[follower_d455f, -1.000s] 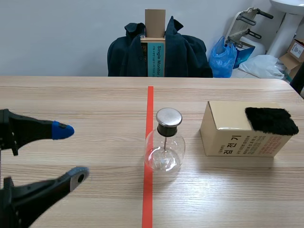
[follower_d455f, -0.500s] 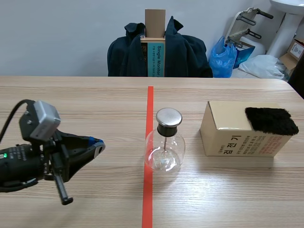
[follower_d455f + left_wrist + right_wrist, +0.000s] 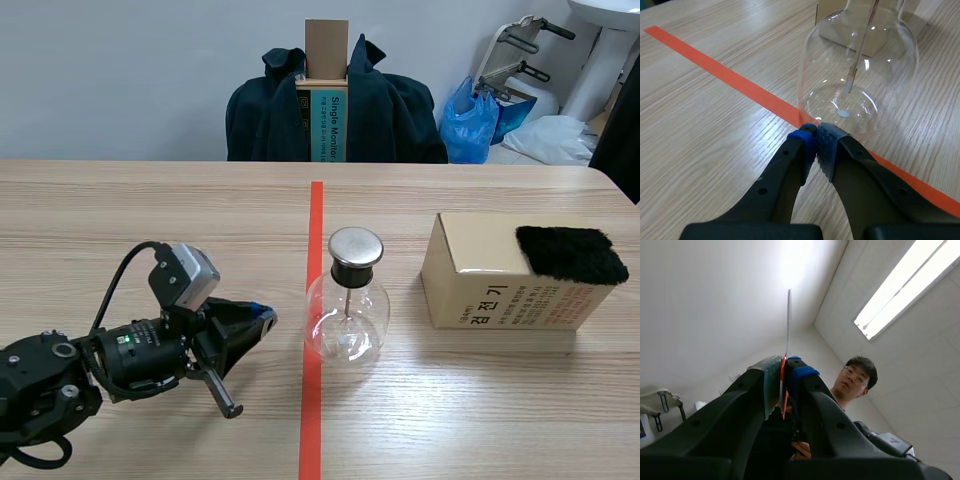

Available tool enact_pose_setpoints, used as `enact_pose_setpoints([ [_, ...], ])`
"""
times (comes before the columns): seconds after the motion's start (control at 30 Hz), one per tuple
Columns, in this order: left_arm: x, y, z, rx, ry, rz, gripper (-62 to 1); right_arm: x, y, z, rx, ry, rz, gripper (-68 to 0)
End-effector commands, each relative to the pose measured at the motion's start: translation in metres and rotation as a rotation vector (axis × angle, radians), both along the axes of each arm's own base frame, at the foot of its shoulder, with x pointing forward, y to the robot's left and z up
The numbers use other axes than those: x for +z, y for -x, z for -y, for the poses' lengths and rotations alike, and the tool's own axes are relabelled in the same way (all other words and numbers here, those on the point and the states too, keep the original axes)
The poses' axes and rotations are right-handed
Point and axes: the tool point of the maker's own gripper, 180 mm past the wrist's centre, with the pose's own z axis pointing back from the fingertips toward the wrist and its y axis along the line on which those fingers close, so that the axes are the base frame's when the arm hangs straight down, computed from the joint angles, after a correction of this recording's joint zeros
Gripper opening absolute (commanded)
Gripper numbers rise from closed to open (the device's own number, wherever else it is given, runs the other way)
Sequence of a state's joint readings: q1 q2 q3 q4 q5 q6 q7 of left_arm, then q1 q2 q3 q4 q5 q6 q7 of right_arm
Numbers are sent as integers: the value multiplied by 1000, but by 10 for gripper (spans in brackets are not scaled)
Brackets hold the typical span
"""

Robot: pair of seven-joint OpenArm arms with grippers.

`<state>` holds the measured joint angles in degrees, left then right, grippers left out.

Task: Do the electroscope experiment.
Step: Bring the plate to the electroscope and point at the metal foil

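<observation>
The electroscope, a round glass flask (image 3: 346, 322) with a metal cap (image 3: 356, 246) and a thin rod inside, stands on the orange tape line in mid-table. My left gripper (image 3: 262, 318) lies low on the table just left of it, shut on nothing. In the left wrist view its tips (image 3: 816, 131) meet right in front of the flask's base (image 3: 860, 75). My right gripper (image 3: 785, 371) points up toward the ceiling and is shut on a thin pale strip (image 3: 788, 320) that sticks out past its pads.
A cardboard box (image 3: 495, 290) with a black fur pad (image 3: 571, 253) on its top stands right of the flask. A chair draped with a dark jacket (image 3: 335, 105) stands behind the table. A person (image 3: 857, 380) appears past my right gripper. A dark shape (image 3: 620, 140) enters at the scene's right edge.
My left gripper has gone from open to shut and moved right across the table, up to the flask. The dark shape at the right edge has grown.
</observation>
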<state>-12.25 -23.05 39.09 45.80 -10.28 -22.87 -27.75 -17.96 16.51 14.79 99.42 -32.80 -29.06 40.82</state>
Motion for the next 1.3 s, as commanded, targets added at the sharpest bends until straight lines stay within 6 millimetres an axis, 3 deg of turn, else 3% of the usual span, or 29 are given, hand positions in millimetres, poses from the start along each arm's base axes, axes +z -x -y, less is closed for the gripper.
enact_pose_setpoints([
  [0.0,14,-7,4,3,41,34,-591,12,1,-18,60,25,39,-667],
  [0.43,13,-12,7,19,45,37,-590,-33,-10,-87,160,72,-113,-667],
  [0.83,15,-9,9,-9,37,65,-590,-74,1,-133,247,170,-241,-667],
  [1.03,15,-9,9,-10,37,66,-590,-97,5,-145,280,223,-289,-667],
  [1.27,15,-9,9,-10,37,66,-590,-127,4,-139,266,252,-364,-667],
])
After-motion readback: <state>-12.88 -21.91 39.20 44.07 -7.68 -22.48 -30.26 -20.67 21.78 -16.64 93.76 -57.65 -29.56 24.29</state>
